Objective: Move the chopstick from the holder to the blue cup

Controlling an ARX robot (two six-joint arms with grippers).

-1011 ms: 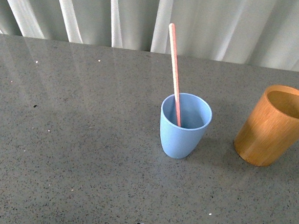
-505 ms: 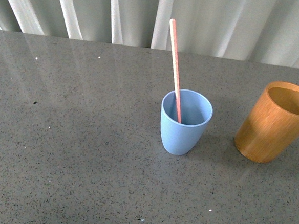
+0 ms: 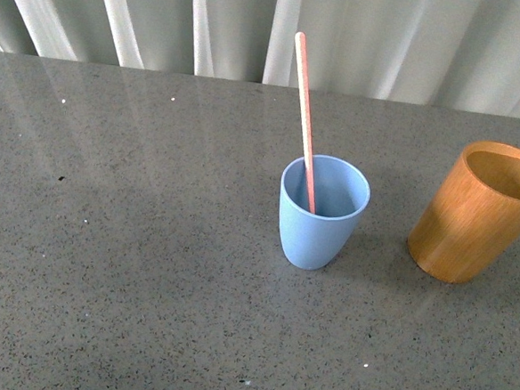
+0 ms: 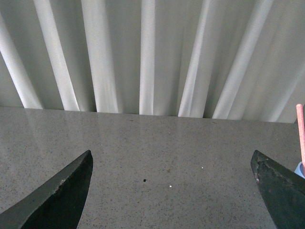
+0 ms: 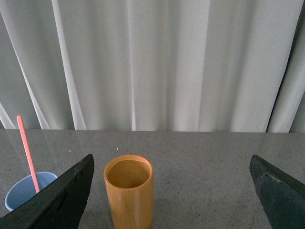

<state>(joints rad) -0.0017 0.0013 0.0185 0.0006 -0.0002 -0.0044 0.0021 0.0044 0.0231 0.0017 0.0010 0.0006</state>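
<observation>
Nothing here carries a label or any lettering that can be read; both containers are plain. The blue cup point(image 3: 322, 213) stands upright on the grey speckled table point(image 3: 132, 240), and the chopstick point(image 3: 305, 118) is inside it, its lower end down in the cup and its top leaning a little to the left and away, toward the white curtain point(image 3: 387, 43). The holder point(image 3: 477, 213) stands just to the right of the cup, apart from it, and its inside looks bare. The left gripper point(image 4: 171, 191) hangs with its jaws spread wide, nothing between them; the right gripper point(image 5: 171, 191) is likewise spread, well back from the holder.
</observation>
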